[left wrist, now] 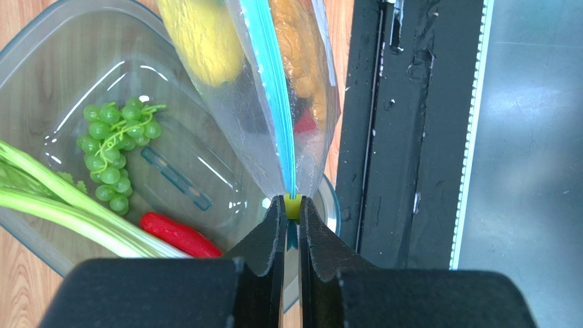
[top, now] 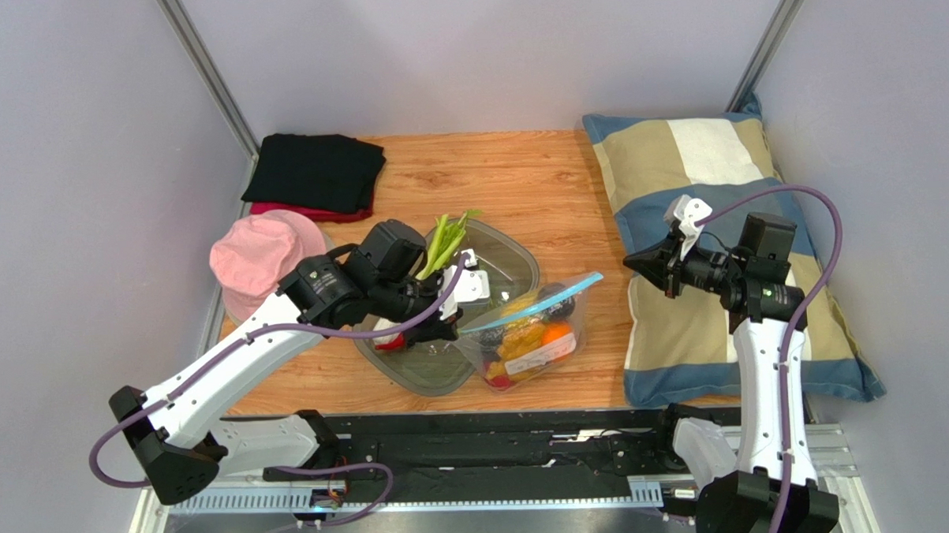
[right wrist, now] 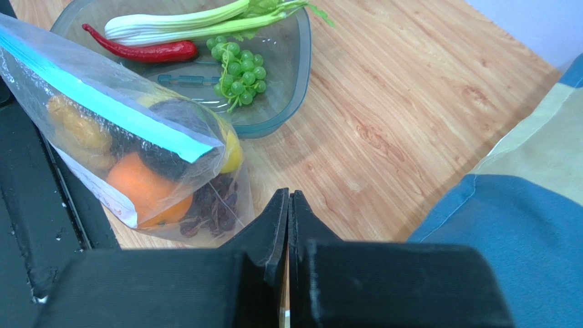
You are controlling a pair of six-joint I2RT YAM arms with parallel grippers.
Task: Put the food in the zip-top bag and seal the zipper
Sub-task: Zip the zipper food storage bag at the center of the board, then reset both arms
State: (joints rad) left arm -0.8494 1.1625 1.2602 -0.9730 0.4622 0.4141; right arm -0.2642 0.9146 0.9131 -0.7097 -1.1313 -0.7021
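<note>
Right now the left gripper (left wrist: 292,205) pinches one end of the zipper (left wrist: 277,89), its jaws closed on the blue strip with a small yellow bit showing between the tips. From that grip the zip-top bag (top: 529,336) leans tilted beside the near edge of the clear tray (top: 509,259), its bottom on the table (top: 536,182). Inside it lie a lemon (left wrist: 198,34), an orange (right wrist: 140,188) and darker pieces. In the tray lie green grapes (left wrist: 113,154), a red chili (left wrist: 179,234) and celery (left wrist: 55,198). The right gripper (right wrist: 288,198) hovers by the pillow (top: 728,258), apart from the bag — jaws pressed together, holding nothing.
</note>
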